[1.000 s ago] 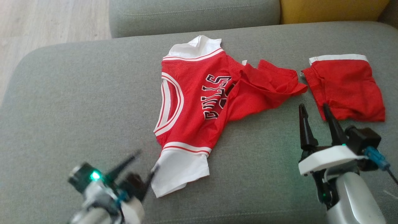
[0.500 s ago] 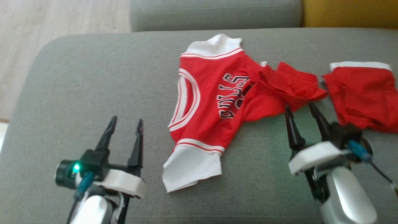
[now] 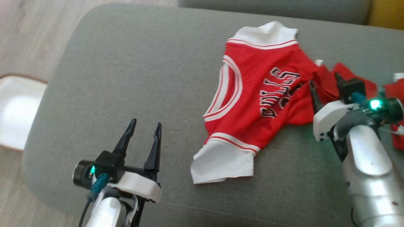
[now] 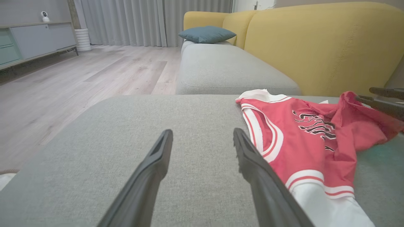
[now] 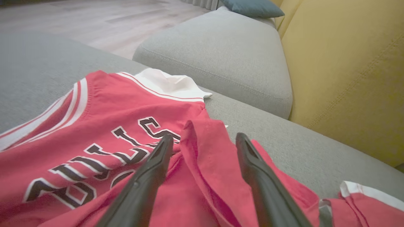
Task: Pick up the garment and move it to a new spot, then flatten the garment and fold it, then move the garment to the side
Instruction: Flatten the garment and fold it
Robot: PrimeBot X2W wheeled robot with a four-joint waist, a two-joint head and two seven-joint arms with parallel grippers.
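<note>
The garment is a red jersey with white trim and black lettering, lying crumpled on the grey cushion. Its bottom part is folded up into a ridge. My right gripper hovers over that ridge, open, and in the right wrist view the red fold lies between the spread fingers, ungripped. My left gripper is open above bare cushion, left of the white sleeve. The left wrist view has the garment to its right.
A second red piece with a white band lies just right of the jersey. The yellow backrest rises behind, with another grey seat and a blue pillow. Wooden floor and a white object are at the left.
The head camera has turned, shifting the scene rightward. My left gripper rose from a tilted blur to pointing forward. The right gripper moved forward over the garment's folded red part.
</note>
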